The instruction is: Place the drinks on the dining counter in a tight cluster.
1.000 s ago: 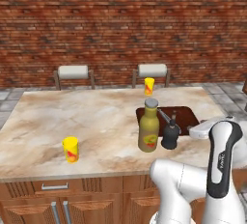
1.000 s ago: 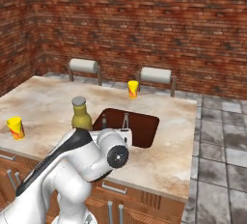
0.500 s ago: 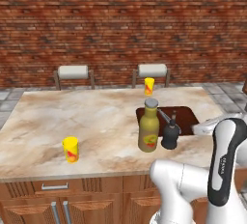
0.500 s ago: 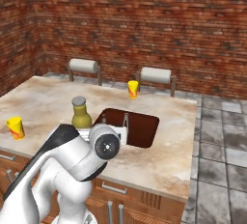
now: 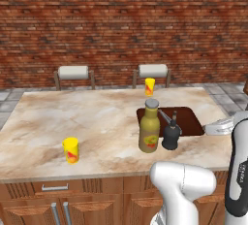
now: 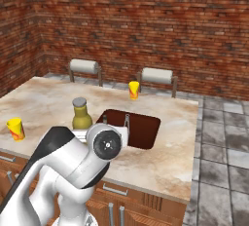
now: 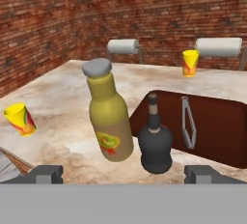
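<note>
olive bottle point(image 7: 108, 117) upright, cap up; black bottle point(image 7: 155, 141) upright just beside, maybe touching; tool point(image 7: 123, 174) wide open, empty.

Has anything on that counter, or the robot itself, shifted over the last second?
Only the arm has moved: in the left base view its upper link swung further right, and in the right base view its round joint rose toward the middle. Nothing was grasped or released. The olive-yellow bottle, black bottle and both yellow cups stayed put on the dining counter.
</note>
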